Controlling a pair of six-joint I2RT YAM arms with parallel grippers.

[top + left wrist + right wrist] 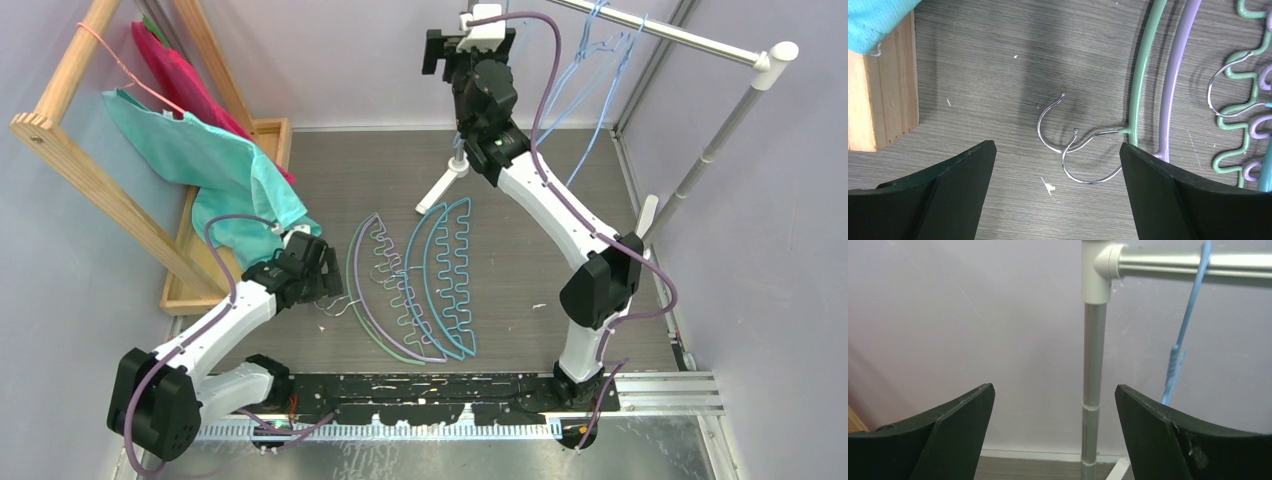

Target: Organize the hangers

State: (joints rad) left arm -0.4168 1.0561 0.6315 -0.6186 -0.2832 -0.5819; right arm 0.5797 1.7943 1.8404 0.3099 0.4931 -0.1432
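Four arched hangers lie side by side on the grey floor: one green (349,262), one lilac (375,325) and two teal (407,268), each with a zigzag bar. My left gripper (328,285) hovers open over their hook ends. In the left wrist view two metal hooks (1038,129) (1063,161) lie crossed between the open left gripper (1057,145), beside the green arch (1140,75) and the lilac arch (1175,75). Thin light-blue hangers (600,80) hang on the silver rail (660,30). My right gripper (447,50) is raised by the rail's left end. The right gripper (1054,386) is open and empty, facing the post (1094,365).
A wooden rack (90,170) at the left carries a teal cloth (220,160), a red cloth (180,75) and a pink wire hanger (120,60). Its wooden base (883,90) lies close to my left gripper. The rail's white foot (440,185) and right post (720,140) stand behind.
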